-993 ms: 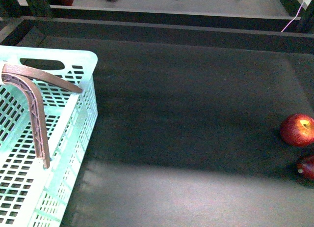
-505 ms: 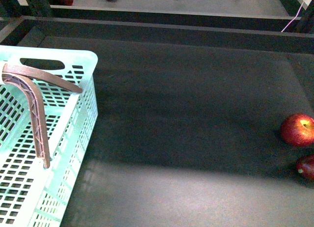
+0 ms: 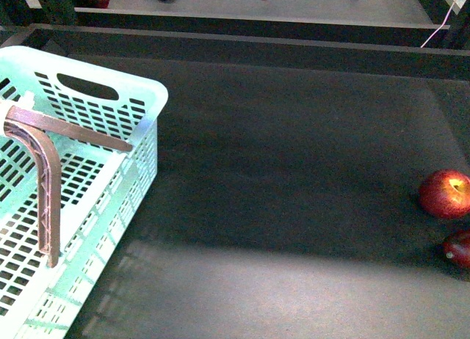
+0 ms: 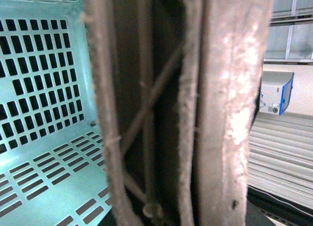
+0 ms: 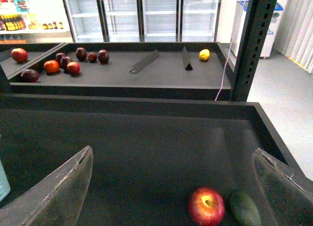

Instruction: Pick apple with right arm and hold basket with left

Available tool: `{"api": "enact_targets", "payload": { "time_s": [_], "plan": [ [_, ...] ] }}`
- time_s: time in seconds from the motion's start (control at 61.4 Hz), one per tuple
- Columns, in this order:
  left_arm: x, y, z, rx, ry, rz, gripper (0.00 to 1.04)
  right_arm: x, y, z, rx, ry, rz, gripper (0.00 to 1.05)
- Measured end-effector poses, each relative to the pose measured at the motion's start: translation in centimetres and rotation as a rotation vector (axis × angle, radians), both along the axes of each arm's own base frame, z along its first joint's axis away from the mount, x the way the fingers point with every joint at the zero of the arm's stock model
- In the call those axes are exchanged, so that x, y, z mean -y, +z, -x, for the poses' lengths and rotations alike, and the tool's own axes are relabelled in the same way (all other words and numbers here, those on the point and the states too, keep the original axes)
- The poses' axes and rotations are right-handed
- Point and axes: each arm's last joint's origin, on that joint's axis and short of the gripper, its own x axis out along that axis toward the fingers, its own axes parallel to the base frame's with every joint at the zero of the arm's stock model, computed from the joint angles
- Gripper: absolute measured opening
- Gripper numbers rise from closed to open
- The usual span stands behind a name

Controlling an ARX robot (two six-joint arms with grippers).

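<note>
The pale mint-green basket [image 3: 88, 207] stands at the left of the dark table, with its brownish ribbed handle [image 3: 45, 177] raised. In the left wrist view that handle [image 4: 215, 113] fills the frame close up, with the basket's slotted floor [image 4: 44, 113] behind it. My left gripper is shut on the handle; its fingers do not show. The bright red apple [image 3: 445, 194] lies at the far right edge. In the right wrist view the apple [image 5: 206, 205] lies ahead of my open right gripper [image 5: 173, 192], between its fingers [image 5: 63, 187], and apart from them.
A darker fruit [image 3: 458, 249] lies just beside the apple, also in the right wrist view [image 5: 244, 209]. A raised dark rim [image 3: 235, 42] bounds the table's far side. Beyond it a shelf holds several fruits [image 5: 63, 62] and a yellow one [image 5: 204, 54]. A black post [image 5: 249, 45] stands at the right.
The basket has shifted to the right and its far rim has risen in the front view, the handle moving with it. The apple and the dark fruit have not moved.
</note>
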Motion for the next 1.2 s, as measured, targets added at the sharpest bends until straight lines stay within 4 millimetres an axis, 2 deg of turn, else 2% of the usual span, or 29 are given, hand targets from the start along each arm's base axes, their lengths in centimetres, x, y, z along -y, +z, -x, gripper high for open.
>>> {"api": "enact_targets", "payload": {
  "time_s": [0.277,0.733,0.977,1.205],
  "plan": [
    [1.5,3.3,0.8,0.050,-0.089,-0.085,0.16,0.0,0.0,0.0,0.000,0.000,0.000,0.96],
    [6.4,9.9,-0.2,0.147,-0.281,-0.134,0.16,0.0,0.0,0.0,0.000,0.000,0.000,0.96],
    [9.0,11.6,0.0,0.173,-0.355,-0.142,0.16,0.0,0.0,0.0,0.000,0.000,0.000,0.96],
    [13.0,13.0,-0.2,0.212,-0.466,-0.144,0.16,0.0,0.0,0.0,0.000,0.000,0.000,0.96]
  ]
}}
